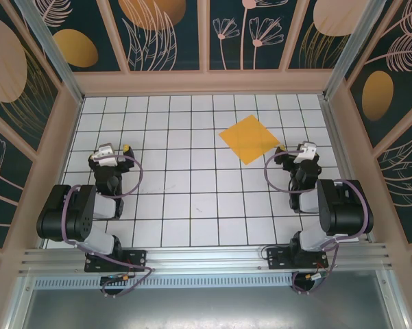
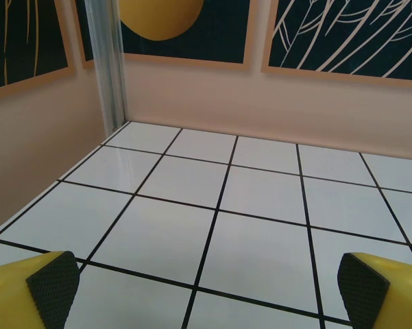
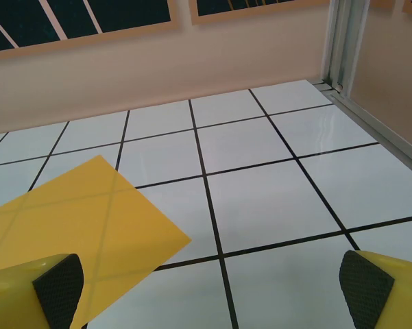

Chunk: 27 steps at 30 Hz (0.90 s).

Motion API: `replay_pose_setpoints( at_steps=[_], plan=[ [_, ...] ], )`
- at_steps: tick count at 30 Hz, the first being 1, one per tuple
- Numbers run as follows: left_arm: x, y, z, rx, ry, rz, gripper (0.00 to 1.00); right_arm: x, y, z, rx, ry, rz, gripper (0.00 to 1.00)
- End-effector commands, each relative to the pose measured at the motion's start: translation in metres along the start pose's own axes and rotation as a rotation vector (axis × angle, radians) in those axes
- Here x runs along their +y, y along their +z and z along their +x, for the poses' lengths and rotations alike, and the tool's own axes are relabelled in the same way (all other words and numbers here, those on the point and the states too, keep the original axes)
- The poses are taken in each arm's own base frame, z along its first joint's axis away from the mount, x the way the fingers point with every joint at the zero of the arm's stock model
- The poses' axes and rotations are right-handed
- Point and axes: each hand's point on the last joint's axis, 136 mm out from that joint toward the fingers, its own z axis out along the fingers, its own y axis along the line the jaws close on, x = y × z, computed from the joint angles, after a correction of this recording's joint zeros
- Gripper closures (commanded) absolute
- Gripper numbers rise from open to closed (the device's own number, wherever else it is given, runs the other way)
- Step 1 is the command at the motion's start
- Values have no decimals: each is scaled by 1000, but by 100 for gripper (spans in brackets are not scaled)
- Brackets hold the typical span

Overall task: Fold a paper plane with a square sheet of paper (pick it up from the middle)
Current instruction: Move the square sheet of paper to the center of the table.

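Unfolded square sheet of paper [image 1: 249, 138] lies flat. Left gripper [image 2: 206, 284] and right gripper [image 3: 206, 291] open, empty. Right gripper nearest: pinch the sheet's middle, not its corner.

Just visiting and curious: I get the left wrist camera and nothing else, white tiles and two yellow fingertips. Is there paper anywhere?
Observer: Yes, an orange-yellow sheet lies flat toward the far right of the table, turned like a diamond.
Operator: Folded yet?
Observer: No, it is a plain square, with no crease that I can see.
Operator: Which arm is closer?
Observer: The right gripper. It is open and empty, with the sheet just ahead to its left.
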Motion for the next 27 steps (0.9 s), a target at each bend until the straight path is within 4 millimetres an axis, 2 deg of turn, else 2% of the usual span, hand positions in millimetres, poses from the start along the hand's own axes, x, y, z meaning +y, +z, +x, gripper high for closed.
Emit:
replay_pose_setpoints(
  at_steps=[1,19,23,27],
  plan=[
    [-1,1,-8,-34,-7,10,2,0,-2,-8,-40,-6,-3,1],
    [-3,1,-9,-32,-5,20,2,0,-1,-7,-36,-4,-4,1],
    [3,-3,-11,-52,-20,-7,2,0,0,-8,-32,-7,-1,1],
    [4,-16,-20,-103,-31,0,1,-4,11,-26,20,-4,66,1]
  ],
)
